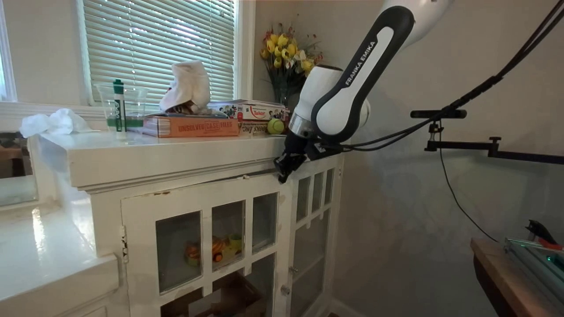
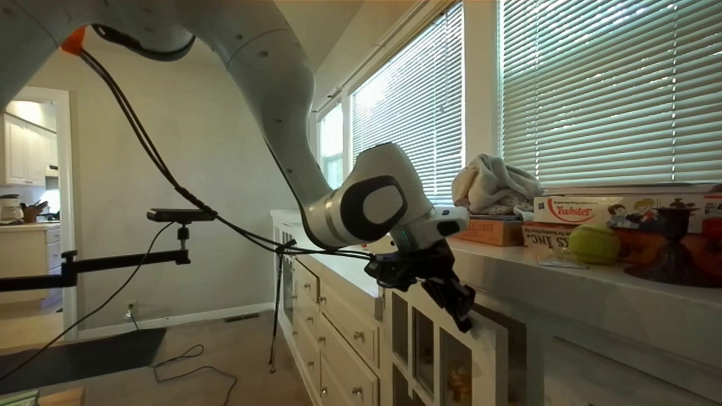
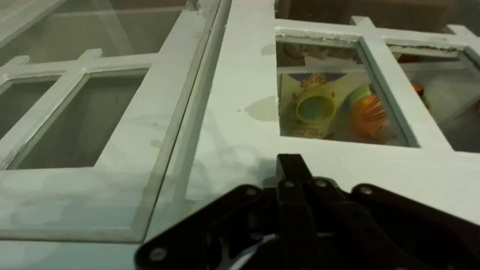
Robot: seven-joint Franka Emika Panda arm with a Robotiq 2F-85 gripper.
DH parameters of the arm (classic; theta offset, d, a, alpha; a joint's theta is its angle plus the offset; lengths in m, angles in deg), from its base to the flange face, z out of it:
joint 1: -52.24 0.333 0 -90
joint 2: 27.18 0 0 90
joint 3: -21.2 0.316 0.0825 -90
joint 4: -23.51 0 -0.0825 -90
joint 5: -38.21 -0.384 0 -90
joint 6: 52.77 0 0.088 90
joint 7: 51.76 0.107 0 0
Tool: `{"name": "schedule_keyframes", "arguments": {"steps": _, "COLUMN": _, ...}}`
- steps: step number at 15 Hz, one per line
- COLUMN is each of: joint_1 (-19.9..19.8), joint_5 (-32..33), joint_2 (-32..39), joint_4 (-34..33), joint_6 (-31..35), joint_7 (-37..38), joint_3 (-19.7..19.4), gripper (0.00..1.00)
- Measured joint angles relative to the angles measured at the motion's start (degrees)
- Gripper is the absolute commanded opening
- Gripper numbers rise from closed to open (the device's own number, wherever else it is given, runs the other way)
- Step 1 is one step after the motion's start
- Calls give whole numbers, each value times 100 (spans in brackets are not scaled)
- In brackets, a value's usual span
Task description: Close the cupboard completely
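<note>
The white cupboard [image 1: 176, 162] has a flat top and doors of glass panes in white grids. One door [image 1: 189, 200] stands ajar. Its free edge [image 2: 499, 355] sticks out from the cupboard, with a dark gap behind it. A neighbouring door [image 1: 304, 224] looks flush with its frame; it shows at the left of the wrist view [image 3: 161, 123]. My gripper [image 1: 282, 176] is shut and empty, pointing down at the ajar door's upper corner by its free edge. In the wrist view its fingertips [image 3: 293, 165] lie over this door's top rail [image 3: 236, 138]. Whether they touch it I cannot tell.
On the cupboard top stand books [image 1: 202, 127], a game box [image 1: 260, 110], a tennis ball [image 1: 276, 126], a cloth [image 1: 189, 83], a marker [image 1: 119, 105] and a dark candle holder [image 2: 674, 242]. Cables hang from the arm. A camera on a bracket [image 1: 462, 145] stands nearby.
</note>
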Motion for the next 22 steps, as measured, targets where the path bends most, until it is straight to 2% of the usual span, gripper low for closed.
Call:
{"name": "schedule_keyframes", "arguments": {"steps": 1, "joint_1": 341, "joint_5": 4, "joint_2": 59, "joint_4": -12, "joint_6": -53, "joint_7": 236, "joint_3": -358, "gripper": 0}}
{"name": "schedule_keyframes", "arguments": {"steps": 3, "joint_1": 897, "joint_5": 4, "joint_2": 71, "joint_4": 6, "joint_6": -622, "joint_7": 583, "joint_3": -883, "gripper": 0}}
{"name": "schedule_keyframes", "arguments": {"steps": 6, "joint_1": 1323, "joint_5": 56, "joint_2": -123, "joint_4": 67, "joint_6": -1418, "joint_7": 1032, "joint_3": -1161, "gripper": 0}}
{"name": "schedule_keyframes", "arguments": {"steps": 8, "joint_1": 1399, "joint_5": 155, "joint_2": -504, "joint_4": 135, "joint_6": -1985, "joint_7": 1173, "joint_3": -1107, "gripper": 0}}
{"name": "schedule_keyframes", "arguments": {"steps": 12, "joint_1": 1143, "joint_5": 219, "joint_2": -1626, "joint_4": 275, "joint_6": -3187, "joint_7": 1308, "joint_3": -533, "gripper": 0}}
{"name": "schedule_keyframes", "arguments": {"steps": 14, "joint_1": 821, "joint_5": 220, "joint_2": -2012, "joint_4": 336, "joint_6": -3653, "joint_7": 1507, "joint_3": -131, "gripper": 0}}
{"name": "schedule_keyframes", "arguments": {"steps": 17, "joint_1": 293, "joint_5": 220, "joint_2": -2221, "joint_4": 563, "joint_6": -4023, "joint_7": 1792, "joint_3": 355, "gripper": 0}}
{"name": "schedule_keyframes", "arguments": {"steps": 19, "joint_1": -2, "joint_5": 229, "joint_2": -2219, "joint_4": 817, "joint_6": -3957, "joint_7": 1914, "joint_3": 535, "gripper": 0}}
{"name": "schedule_keyframes", "arguments": {"steps": 22, "joint_1": -338, "joint_5": 614, "joint_2": -2152, "joint_4": 1360, "joint_6": -2937, "joint_7": 2002, "joint_3": 609, "gripper": 0}}
